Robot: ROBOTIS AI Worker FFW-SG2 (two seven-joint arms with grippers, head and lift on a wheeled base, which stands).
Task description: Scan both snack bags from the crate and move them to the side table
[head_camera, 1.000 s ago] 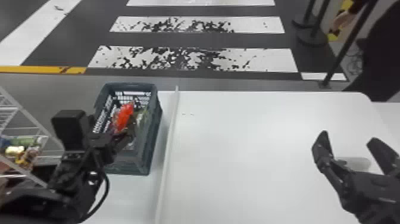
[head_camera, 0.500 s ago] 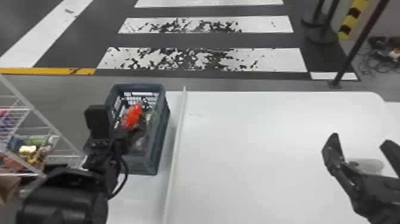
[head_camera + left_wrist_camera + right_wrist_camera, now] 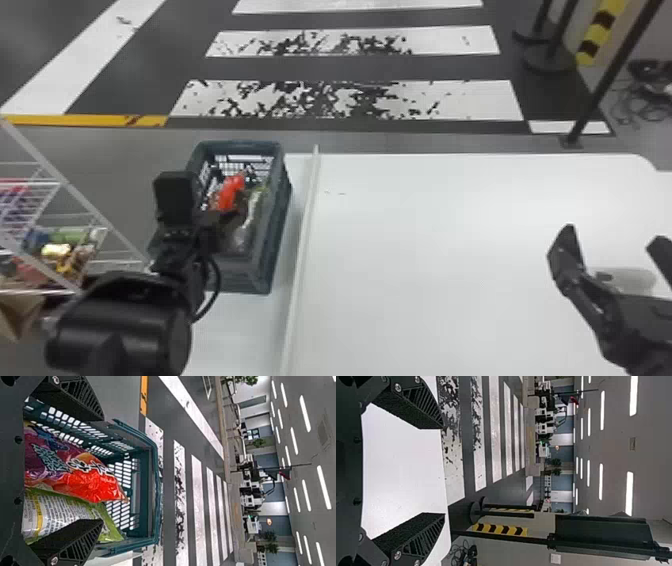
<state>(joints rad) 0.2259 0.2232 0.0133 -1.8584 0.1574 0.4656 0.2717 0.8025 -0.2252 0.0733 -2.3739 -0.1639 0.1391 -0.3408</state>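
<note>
Left of centre, head view: crate (image 3: 281, 220), containing red bag (image 3: 231, 192) and green bag (image 3: 254, 206), neither moved out; left gripper (image 3: 103, 469) at crate, fingers spread. Lower right: right gripper (image 3: 612, 235), fingers likewise spread. Outstanding: both transfers, presumably both scans.

Wire rack (image 3: 64, 181), white floor stripes (image 3: 470, 105) and black posts (image 3: 608, 80)
The rack, bearing colourful packets (image 3: 57, 250), stands left of the left gripper (image 3: 222, 220); the stripes lie ahead of it; the posts and tangled cables (image 3: 642, 111) are beyond the right gripper (image 3: 614, 235).
</note>
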